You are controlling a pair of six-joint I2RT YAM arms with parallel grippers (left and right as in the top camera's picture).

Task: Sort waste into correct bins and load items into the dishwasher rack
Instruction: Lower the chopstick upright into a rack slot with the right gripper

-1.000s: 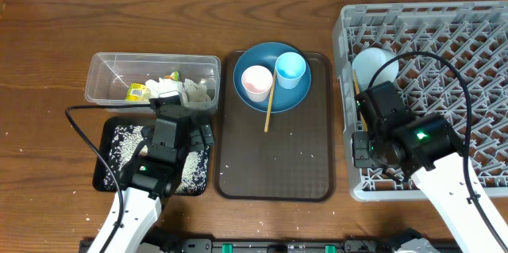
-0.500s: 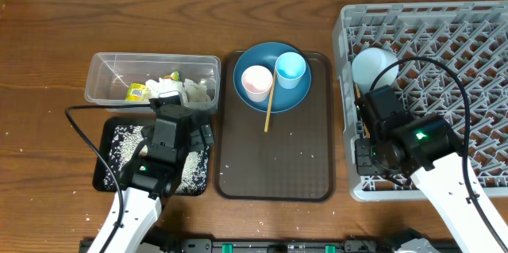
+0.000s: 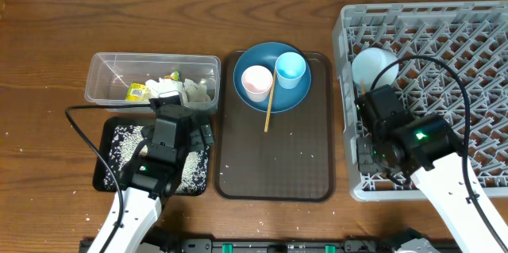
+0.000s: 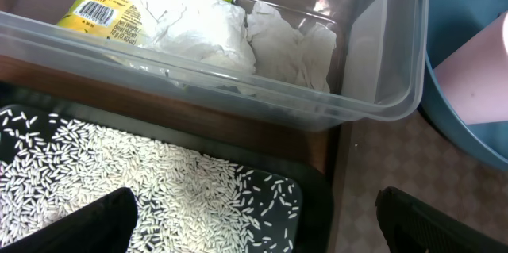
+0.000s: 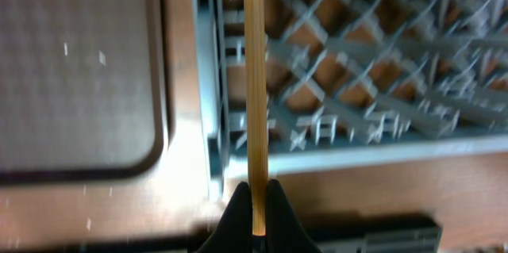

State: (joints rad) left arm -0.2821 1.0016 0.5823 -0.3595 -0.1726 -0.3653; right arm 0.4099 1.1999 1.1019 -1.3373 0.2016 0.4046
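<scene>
Wood-grain table (image 3: 48,63), grey lattice rack (image 3: 476,47), slim wooden chopstick (image 5: 253,86) in right tool (image 5: 255,199).

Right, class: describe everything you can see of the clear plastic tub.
The clear plastic tub is a see-through rectangular box with rounded corners and a thick rim, open on top. It stands upright on the wooden table, apart from the black tray of rice on its robot side, and close beside the brown serving tray. Inside, toward its right half, lie a yellow-green wrapper and crumpled white tissue; its left end is bare.
</scene>
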